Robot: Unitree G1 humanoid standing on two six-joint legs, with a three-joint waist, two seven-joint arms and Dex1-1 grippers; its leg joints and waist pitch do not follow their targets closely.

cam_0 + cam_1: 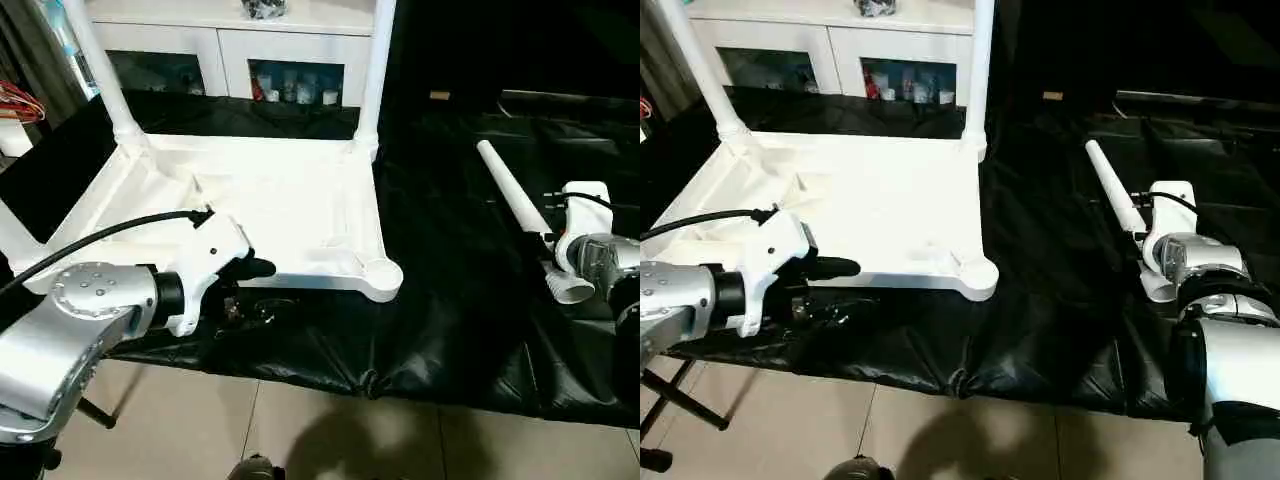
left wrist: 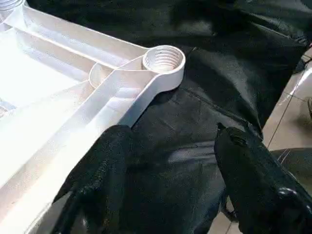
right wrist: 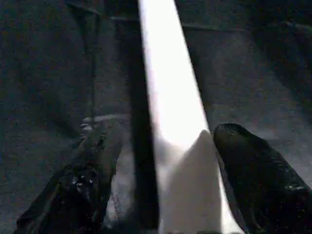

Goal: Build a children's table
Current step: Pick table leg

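Ribbed white tabletop [image 1: 270, 215], threaded round socket [image 2: 163, 58], left fingers [image 2: 97, 180] parted, empty; right fingers [image 3: 253, 170] straddling smooth tapering leg [image 1: 512, 190]

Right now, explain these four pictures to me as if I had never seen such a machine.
This is a humanoid robot with two silver arms, each ending in two black fingers. Two pictures come from its head, looking down; two come from cameras on its wrists.

On a black sheet lies a white table top, upside down, with two legs already standing in the far corners. The near right corner socket is empty.

The left gripper is open beside the top's near edge, holding nothing. The right gripper has its fingers on either side of a loose leg lying on the sheet; whether they grip it is unclear.
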